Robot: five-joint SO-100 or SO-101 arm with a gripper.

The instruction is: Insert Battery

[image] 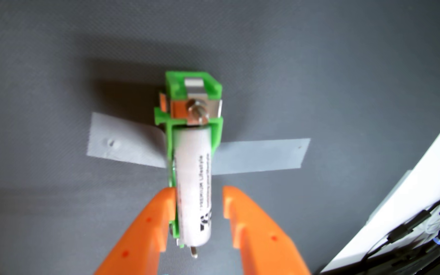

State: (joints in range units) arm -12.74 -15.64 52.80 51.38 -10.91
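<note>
Jaws spread wide — the orange gripper [197,189] has both fingers parted in the wrist view, straddling the white battery [193,182] without clamping it. Left finger [158,211] sits right up against the green holder's wall, maybe brushing it; right finger [242,211] stands clearly apart from the battery, grey mat showing in the gap. So nothing is being gripped right now.

And the battery itself? It lies lengthwise in the green holder [195,87], its far end tucked under the green crosspiece and pointing at the metal contact with the screw [197,109]. Its near end looks to ride a little high, over the holder's near edge, though blur makes that hard to call — seated fully or just resting in the cradle, I can't say.

Look at the grey tape strip [261,158] running across under the holder: that appears to be what pins the holder to the dark mat [55,79], so it won't skid when the battery gets pushed against the spring contact. Sensible setup. At the right edge, a white board or table rim [425,172] with cables beyond it, well away from the action.

My read: insertion is nearly or fully done; a downward press on the near end may be all that's left.
</note>
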